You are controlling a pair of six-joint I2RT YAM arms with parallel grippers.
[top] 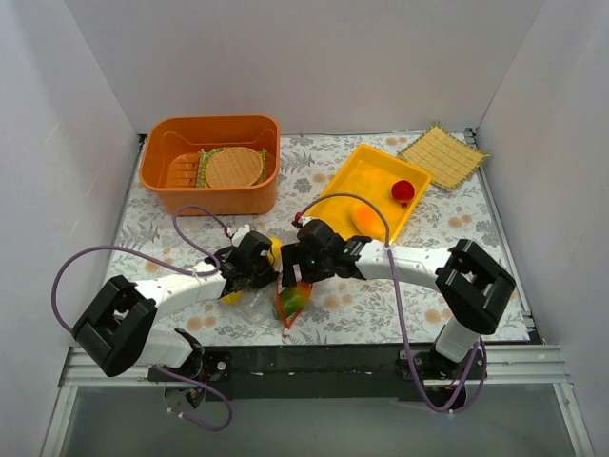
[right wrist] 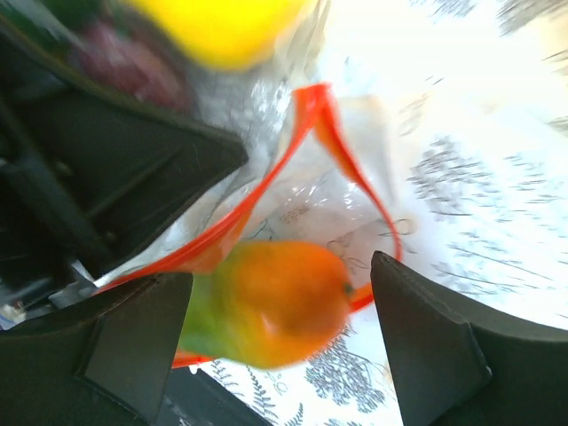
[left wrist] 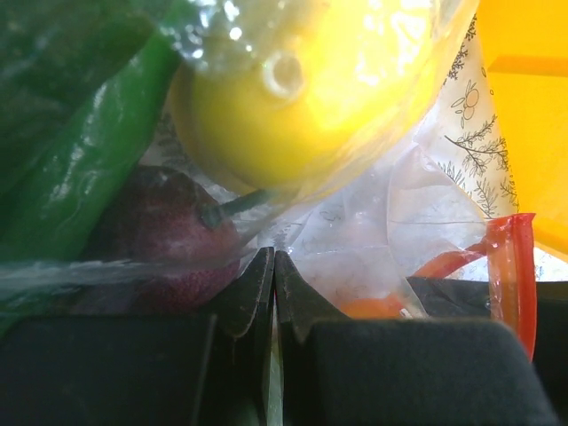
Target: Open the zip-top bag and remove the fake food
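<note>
The clear zip-top bag [top: 259, 307] lies at the near middle of the table, its orange-red zip strip [right wrist: 302, 133] spread open. My left gripper [left wrist: 273, 262] is shut, pinching the bag's thin plastic [left wrist: 373, 222]. Inside the bag in front of it are a yellow lemon [left wrist: 302, 98], a green piece [left wrist: 80, 177] and a dark purple piece [left wrist: 160, 231]. My right gripper [right wrist: 282, 284] is open at the bag's mouth. An orange-green mango [right wrist: 275, 302] sits between its fingers, half out of the mouth; it also shows in the top view [top: 292, 301].
A yellow tray [top: 343, 186] at the back right holds a red fruit [top: 402, 190] and an orange piece [top: 362, 218]. An orange basin [top: 157, 176] at the back left holds a round woven mat [top: 234, 167]. A square straw mat [top: 442, 154] lies far right.
</note>
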